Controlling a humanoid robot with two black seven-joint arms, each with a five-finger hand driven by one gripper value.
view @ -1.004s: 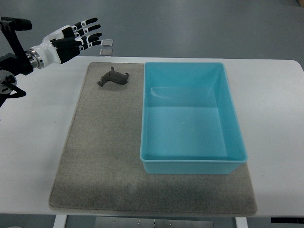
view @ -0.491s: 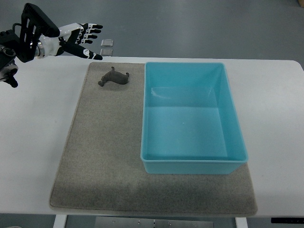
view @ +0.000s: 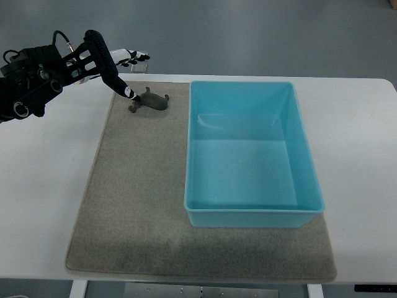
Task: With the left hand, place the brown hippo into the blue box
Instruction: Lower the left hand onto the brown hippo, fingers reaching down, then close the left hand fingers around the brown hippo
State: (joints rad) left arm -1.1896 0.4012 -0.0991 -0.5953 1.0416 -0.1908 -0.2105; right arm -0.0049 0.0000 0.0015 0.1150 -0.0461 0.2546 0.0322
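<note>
Left robot hand point(view: 124, 68) spread beside brown hippo point(view: 150, 101), mat's point(view: 124, 205) far edge

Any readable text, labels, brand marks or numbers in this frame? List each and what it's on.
None readable.
Blue box: plain walls, no label.
Brown hippo: no markings.
Grey mat and white table: no print.
Left robot hand: no legible mark.
Small clear item beyond the table: too small to tell.
</note>
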